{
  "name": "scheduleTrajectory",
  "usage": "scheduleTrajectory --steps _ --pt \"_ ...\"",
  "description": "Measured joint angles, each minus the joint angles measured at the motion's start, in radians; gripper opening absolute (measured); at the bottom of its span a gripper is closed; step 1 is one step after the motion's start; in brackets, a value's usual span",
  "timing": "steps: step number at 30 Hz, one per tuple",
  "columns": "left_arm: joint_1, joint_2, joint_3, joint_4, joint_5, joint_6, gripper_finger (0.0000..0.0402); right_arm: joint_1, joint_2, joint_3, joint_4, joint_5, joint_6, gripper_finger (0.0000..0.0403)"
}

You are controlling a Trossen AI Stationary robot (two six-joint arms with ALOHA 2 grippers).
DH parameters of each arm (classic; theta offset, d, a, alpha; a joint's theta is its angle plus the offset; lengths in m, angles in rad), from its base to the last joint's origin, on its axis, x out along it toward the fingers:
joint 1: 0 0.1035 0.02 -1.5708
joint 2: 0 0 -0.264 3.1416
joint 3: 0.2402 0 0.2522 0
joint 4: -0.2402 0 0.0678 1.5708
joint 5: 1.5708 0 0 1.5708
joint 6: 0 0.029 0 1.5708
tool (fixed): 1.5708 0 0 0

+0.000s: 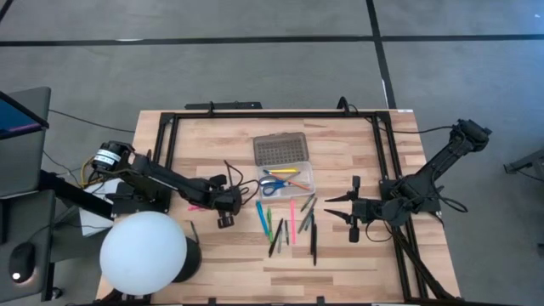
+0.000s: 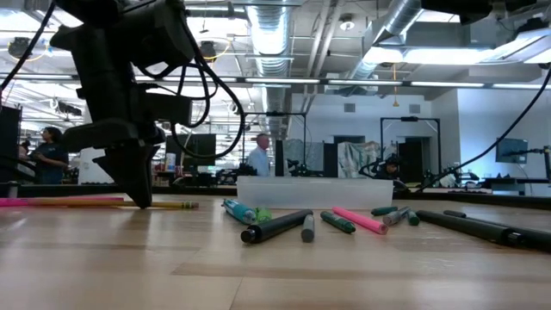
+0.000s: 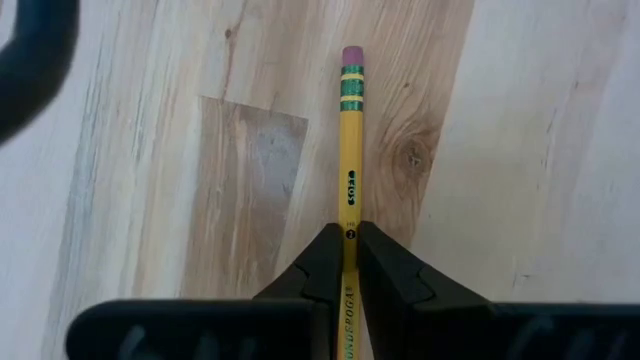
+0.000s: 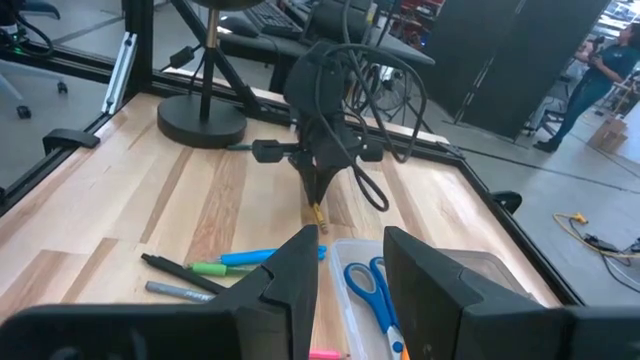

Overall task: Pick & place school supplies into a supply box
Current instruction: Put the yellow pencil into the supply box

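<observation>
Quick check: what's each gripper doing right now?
Left gripper: shut on the yellow pencil lying on the table.
Right gripper: open, holding nothing, near the supply box.

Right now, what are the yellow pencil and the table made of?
The yellow pencil looks like wood under glossy yellow paint, with a green-banded ring, probably metal, and a pink rubber tip. The left gripper pinches it. The table looks like pale wooden planks with a smooth finish: grain and a knot show.

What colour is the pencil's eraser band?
Green with yellow stripes on the pencil; clearest in the left wrist view.
</observation>
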Motion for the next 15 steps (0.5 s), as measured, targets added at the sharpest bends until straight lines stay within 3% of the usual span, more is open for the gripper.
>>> scheduleTrajectory --steps 15 --pt "0.0 -0.003 0.109 -0.165 -0.018 0.001 0.0018 0.0 0.0 0.0 -0.004 0.0 0.0 0.0108"
